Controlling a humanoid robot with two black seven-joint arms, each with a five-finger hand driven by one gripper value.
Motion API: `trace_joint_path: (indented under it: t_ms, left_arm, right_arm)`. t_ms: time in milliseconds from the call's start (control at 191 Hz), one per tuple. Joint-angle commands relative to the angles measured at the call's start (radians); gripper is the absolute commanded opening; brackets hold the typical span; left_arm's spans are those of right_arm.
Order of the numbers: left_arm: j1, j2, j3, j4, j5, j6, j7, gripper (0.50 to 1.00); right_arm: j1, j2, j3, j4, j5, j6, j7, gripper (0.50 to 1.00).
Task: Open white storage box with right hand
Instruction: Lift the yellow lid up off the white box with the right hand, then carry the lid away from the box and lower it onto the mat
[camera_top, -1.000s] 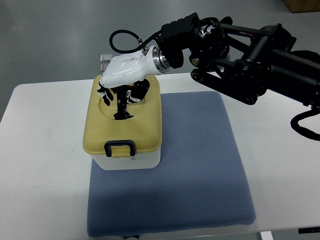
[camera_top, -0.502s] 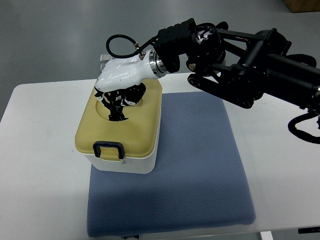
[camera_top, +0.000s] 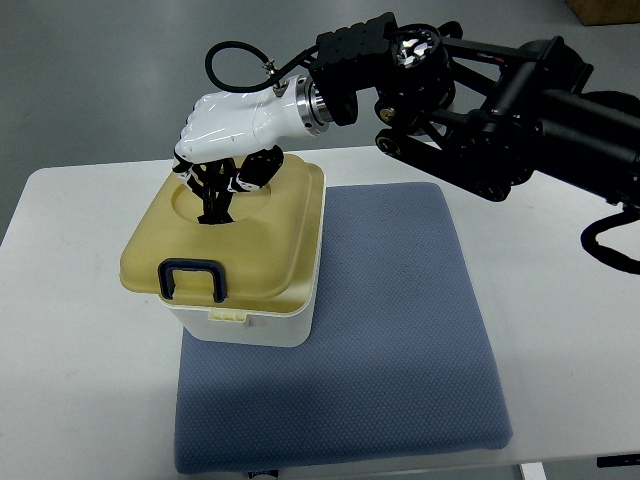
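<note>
White storage box (camera_top: 262, 325): squat, rounded corners, sits at far-left corner of blue mat. Lid (camera_top: 250, 240) pale yellow, round recess near its back, dark blue latch handle (camera_top: 193, 279) at front edge. Lid tipped, left-front side riding high and overhanging white body; small white clip under front rim. Rear edge possibly still seated on box, hard to tell.

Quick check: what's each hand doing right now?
Right hand: closed on the lid of the storage box, fingers in its top recess.
Left hand: not in view.
</note>
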Motion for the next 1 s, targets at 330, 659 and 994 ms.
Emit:
trace_joint_path:
  t_ms: [330, 659, 994]
  left_arm:
    - [-0.001, 0.000, -0.002, -0.001, 0.000, 0.000, -0.001, 1.000]
    - [-0.001, 0.000, -0.002, -0.004, 0.000, 0.000, -0.001, 1.000]
    - [-0.001, 0.000, -0.002, -0.005, 0.000, 0.000, -0.001, 1.000]
  right_arm:
    - [0.014, -0.134, 0.005, -0.005, 0.076, -0.031, -0.007, 0.500]
    - [0.050, -0.230, 0.027, -0.013, 0.133, -0.062, -0.007, 0.500]
    - [0.008, -0.362, -0.003, -0.014, 0.128, -0.039, -0.010, 0.500]
